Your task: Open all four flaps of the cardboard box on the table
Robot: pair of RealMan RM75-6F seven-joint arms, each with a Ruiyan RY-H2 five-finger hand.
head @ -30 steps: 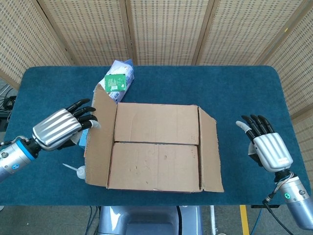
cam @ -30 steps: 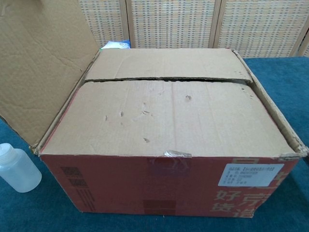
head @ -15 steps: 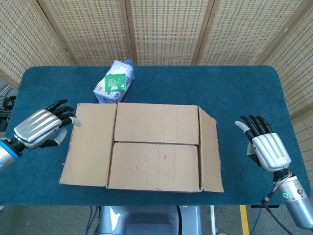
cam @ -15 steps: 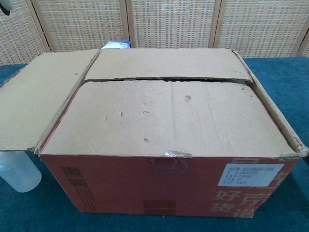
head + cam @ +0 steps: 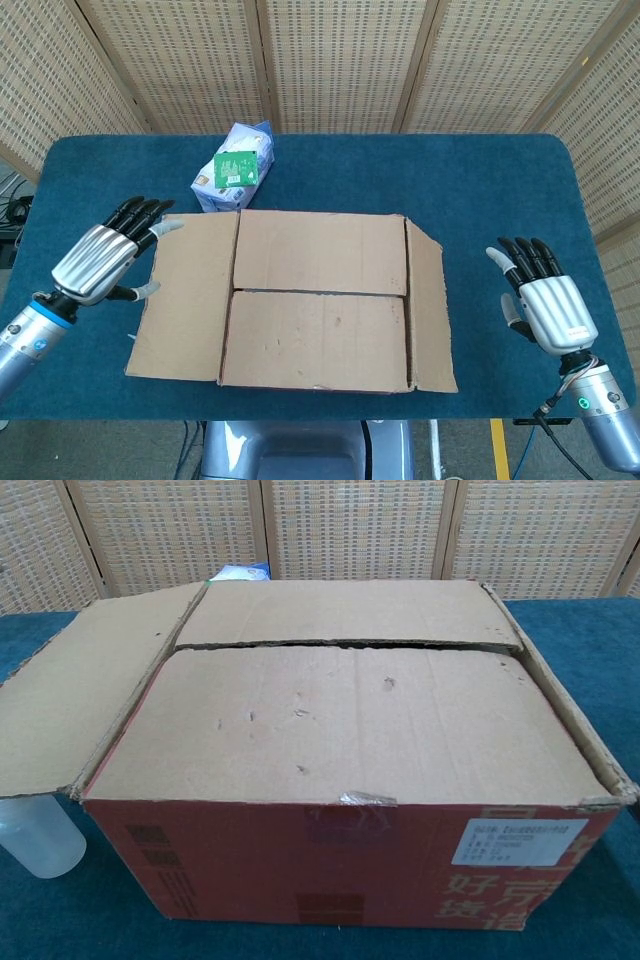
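The cardboard box (image 5: 320, 300) stands mid-table, its red front filling the chest view (image 5: 340, 880). Its left flap (image 5: 185, 295) lies folded outward, nearly flat (image 5: 80, 690). The far flap (image 5: 320, 250) and near flap (image 5: 315, 340) lie closed, meeting at a seam. The right flap (image 5: 428, 310) slopes down and outward along the box's side (image 5: 570, 720). My left hand (image 5: 100, 260) hovers at the left flap's outer edge, fingers extended and holding nothing. My right hand (image 5: 545, 300) is held open well to the right of the box, apart from it.
A blue-and-white packet (image 5: 233, 168) with a green label lies just behind the box's far left corner. A translucent plastic bottle (image 5: 38, 838) lies under the left flap, hidden in the head view. Blue table cloth (image 5: 480, 180) shows around the box.
The left flap swung from upright to folded outward and nearly flat. My left hand drew off to the left, then came back a little toward the flap's edge. The right hand barely moved.
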